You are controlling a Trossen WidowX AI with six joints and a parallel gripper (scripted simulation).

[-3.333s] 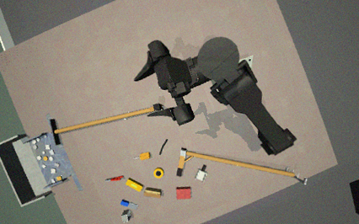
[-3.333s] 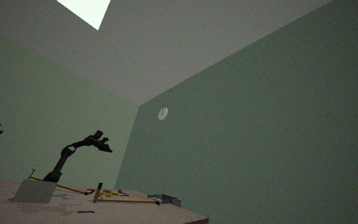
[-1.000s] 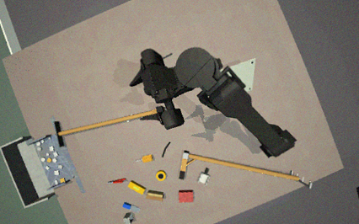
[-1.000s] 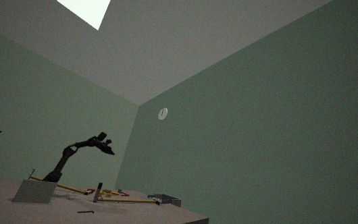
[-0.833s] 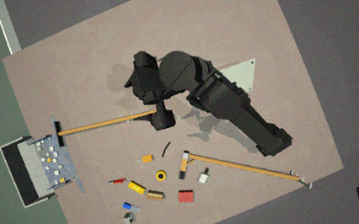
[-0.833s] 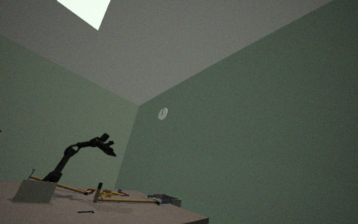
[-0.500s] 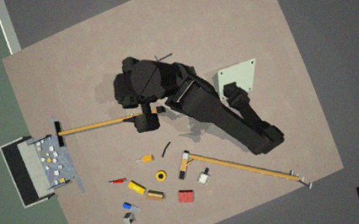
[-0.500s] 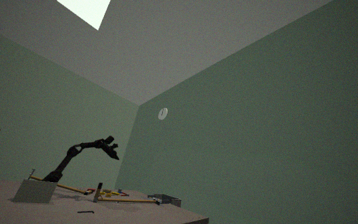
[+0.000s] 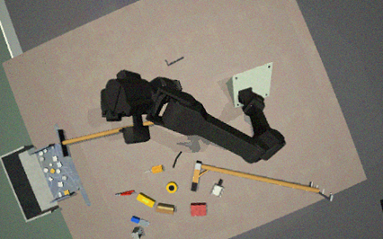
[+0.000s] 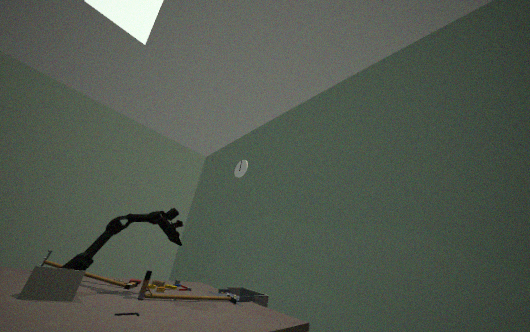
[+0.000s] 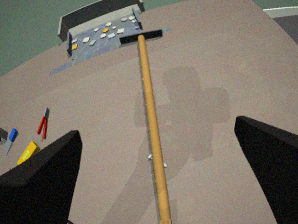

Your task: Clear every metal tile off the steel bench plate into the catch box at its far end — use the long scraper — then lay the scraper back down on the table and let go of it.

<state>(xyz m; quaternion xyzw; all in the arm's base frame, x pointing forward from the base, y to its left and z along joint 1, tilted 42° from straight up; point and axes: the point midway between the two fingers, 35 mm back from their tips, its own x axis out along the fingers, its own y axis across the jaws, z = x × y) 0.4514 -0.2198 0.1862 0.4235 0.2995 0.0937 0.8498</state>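
Note:
The long scraper lies on the table, its wooden handle ending in a black head at the near edge of the steel bench plate. Several white and orange metal tiles are scattered over the plate. The catch box adjoins its far end; no tiles show in it. My gripper is wide open and empty, raised above the handle, which runs between the fingers in the wrist view. The arm hides the handle's near end in the top view.
A second long wooden tool lies to the right. Between it and the plate are a yellow tape ring, a red block, a yellow block, red pliers and a blue-handled tool. A hex key lies behind the arm.

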